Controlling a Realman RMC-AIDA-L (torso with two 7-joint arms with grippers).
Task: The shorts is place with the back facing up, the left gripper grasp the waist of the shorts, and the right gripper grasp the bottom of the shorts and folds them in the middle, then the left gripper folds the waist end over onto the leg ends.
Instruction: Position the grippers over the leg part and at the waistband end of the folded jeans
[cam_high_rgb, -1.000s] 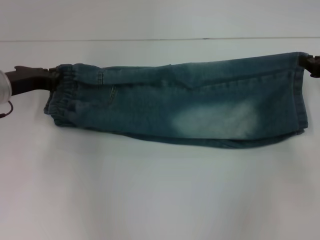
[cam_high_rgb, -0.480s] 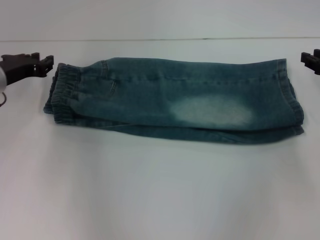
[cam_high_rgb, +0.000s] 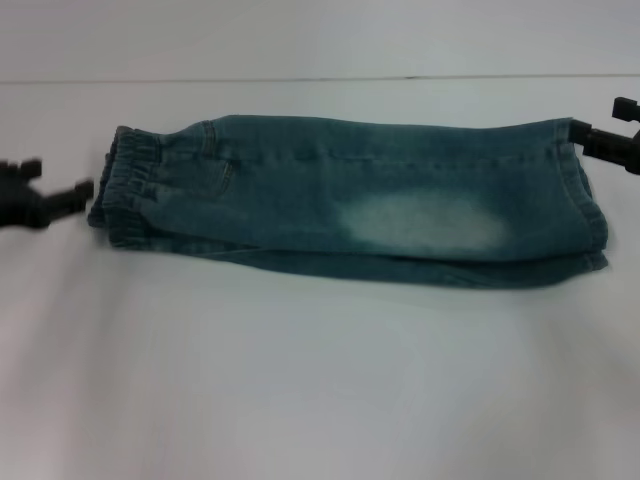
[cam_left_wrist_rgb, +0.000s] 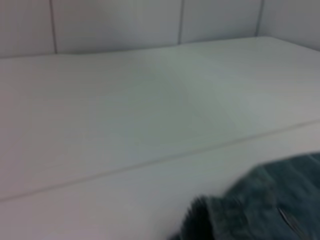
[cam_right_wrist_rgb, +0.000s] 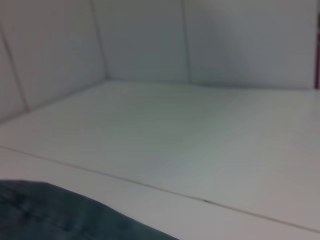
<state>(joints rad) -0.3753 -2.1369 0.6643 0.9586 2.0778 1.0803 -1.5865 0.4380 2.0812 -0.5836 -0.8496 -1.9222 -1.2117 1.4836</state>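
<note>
The shorts (cam_high_rgb: 350, 200) lie flat on the white table, folded lengthwise into one long denim strip. The elastic waist (cam_high_rgb: 128, 190) is at the left end and the bottom hems (cam_high_rgb: 590, 200) at the right, with a pale faded patch (cam_high_rgb: 425, 225) on top. My left gripper (cam_high_rgb: 58, 178) is blurred and open, just left of the waist, holding nothing. My right gripper (cam_high_rgb: 606, 122) is open at the far hem corner; its lower finger is well above the cloth. The waist (cam_left_wrist_rgb: 260, 210) shows in the left wrist view, and denim (cam_right_wrist_rgb: 50, 215) in the right wrist view.
The white table (cam_high_rgb: 320, 380) spreads wide in front of the shorts. A seam line (cam_high_rgb: 300, 79) runs across behind them, with a white wall (cam_right_wrist_rgb: 150, 40) beyond.
One second ago both grippers held the strip's far corners raised. They let go and the shorts settled flat. Since then the left gripper moved away from the waist's far corner; the right moved back to the hem.
</note>
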